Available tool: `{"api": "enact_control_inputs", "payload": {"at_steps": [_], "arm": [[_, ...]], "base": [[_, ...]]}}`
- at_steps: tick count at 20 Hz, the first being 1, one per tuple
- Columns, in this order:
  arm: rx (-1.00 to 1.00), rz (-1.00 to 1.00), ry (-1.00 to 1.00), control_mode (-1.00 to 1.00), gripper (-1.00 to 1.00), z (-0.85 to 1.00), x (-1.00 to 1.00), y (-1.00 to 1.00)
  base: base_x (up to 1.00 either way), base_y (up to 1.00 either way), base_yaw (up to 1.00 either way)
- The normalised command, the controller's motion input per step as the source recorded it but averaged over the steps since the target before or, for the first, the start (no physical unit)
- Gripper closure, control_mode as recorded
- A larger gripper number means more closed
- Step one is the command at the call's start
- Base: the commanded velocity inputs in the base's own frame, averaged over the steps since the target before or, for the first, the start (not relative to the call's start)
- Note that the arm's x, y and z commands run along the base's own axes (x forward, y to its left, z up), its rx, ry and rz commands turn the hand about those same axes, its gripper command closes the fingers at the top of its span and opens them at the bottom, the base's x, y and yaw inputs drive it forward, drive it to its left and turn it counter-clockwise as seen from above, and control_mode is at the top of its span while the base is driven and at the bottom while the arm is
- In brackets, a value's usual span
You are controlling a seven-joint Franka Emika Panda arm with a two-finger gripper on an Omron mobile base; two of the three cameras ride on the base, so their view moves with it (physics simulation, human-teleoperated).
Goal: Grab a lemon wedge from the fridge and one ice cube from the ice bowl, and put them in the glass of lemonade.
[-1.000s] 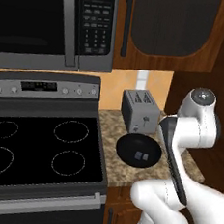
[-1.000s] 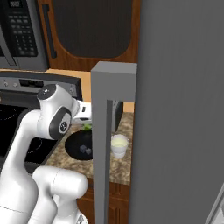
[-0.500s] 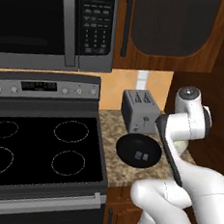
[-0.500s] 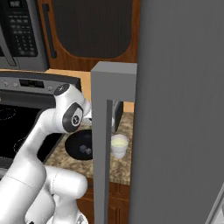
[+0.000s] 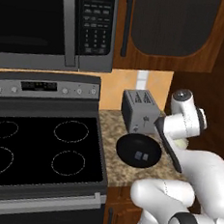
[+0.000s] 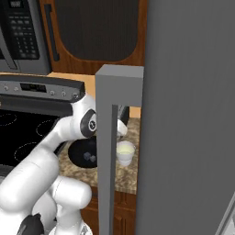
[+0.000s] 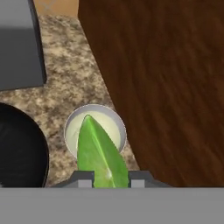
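The stove [image 5: 42,146] takes the left of the scene, its right edge meeting a narrow strip of speckled counter [image 5: 123,171]. On that strip the silver toaster [image 5: 141,109] stands at the back and the ice bowl [image 5: 139,149] sits just in front of it, near the counter's front edge, with ice cubes [image 6: 88,157] inside. Right of the bowl, just beside it, stands the glass of lemonade [image 6: 125,152], close to the dark wood panel [image 7: 166,78] that walls the counter on the right. Little bare counter shows between bowl, glass and panel. In the right base view the open grey door of the fridge [image 6: 183,114] stands at the right, its edge running down just left of the glass.

The arm rises from the near right, bends at the elbow and reaches over the counter, the wrist turned downward above the glass. In the hand view the gripper [image 7: 111,177] has its jaws clamped on the lemon wedge [image 7: 100,155], which hangs over the mouth of the glass, tip pointing toward the far rim
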Motion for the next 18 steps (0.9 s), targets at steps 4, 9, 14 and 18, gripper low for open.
{"api": "enact_control_inputs", "payload": {"at_steps": [4,9,14,18], "arm": [[0.0,0.0,0.04,-1.0,1.0,-0.62,0.14,-0.38],[0.0,0.0,0.0,-1.0,1.0,-0.32,0.33,-0.1],[0.0,0.0,0.0,-1.0,1.0,-0.2,0.36,0.0],[0.0,0.0,0.0,-1.0,1.0,-0.32,0.4,0.0]], "base": [[0.0,0.0,0.0],[0.0,0.0,0.0],[0.0,0.0,0.0],[0.0,0.0,0.0]]}}
